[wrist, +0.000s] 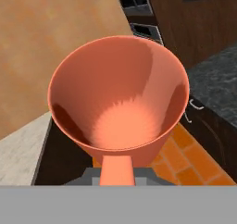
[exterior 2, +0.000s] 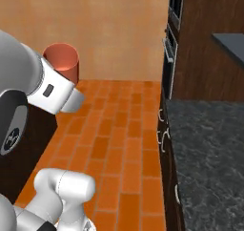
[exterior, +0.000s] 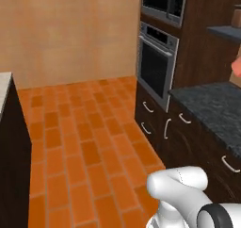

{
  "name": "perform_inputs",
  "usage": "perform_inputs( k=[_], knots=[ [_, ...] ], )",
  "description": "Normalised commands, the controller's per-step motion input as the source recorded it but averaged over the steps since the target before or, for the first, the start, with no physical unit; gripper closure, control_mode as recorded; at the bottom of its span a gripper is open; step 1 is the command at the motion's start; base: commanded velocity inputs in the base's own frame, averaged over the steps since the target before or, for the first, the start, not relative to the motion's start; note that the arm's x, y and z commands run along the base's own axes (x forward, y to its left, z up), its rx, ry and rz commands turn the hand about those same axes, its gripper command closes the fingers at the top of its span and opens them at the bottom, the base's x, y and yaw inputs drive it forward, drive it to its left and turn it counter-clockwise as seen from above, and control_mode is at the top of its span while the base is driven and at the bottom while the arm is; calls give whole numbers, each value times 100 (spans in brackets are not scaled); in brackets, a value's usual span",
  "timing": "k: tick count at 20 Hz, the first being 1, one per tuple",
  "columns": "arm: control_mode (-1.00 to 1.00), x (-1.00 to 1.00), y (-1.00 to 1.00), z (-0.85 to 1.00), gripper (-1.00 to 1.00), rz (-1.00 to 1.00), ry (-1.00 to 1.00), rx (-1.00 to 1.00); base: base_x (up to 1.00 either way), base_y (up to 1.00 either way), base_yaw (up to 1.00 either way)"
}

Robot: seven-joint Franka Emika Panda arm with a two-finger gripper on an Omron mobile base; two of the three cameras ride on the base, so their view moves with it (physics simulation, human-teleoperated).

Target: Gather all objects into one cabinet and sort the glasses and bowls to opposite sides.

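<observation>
An orange mug [wrist: 118, 112] rides upright in the air above the brick floor [exterior 2: 119, 144], left of the dark counter [exterior 2: 205, 149]; the pincer's grip is hidden, no writing readable.

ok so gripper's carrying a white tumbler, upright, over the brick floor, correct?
Not white. The mug is orange-red, with a handle, as the hand view shows. It is upright with its mouth open, carried above the brick floor in the right base view.
</observation>
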Motion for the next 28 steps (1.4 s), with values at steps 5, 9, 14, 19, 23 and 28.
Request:
perform_inputs(
  k=[5,9,14,19,23,28],
  knots=[
    [100,0,0,0,100,0,0,0,0,27,57],
    [100,0,0,0,100,0,0,0,0,27,59],
    [100,0,0,0,100,0,0,0,1,28,60],
    [100,0,0,0,100,0,0,0,35,33,60],
    [100,0,0,0,100,0,0,0,59,49,60],
    [100,0,0,0,100,0,0,0,69,59,59]
  ],
)
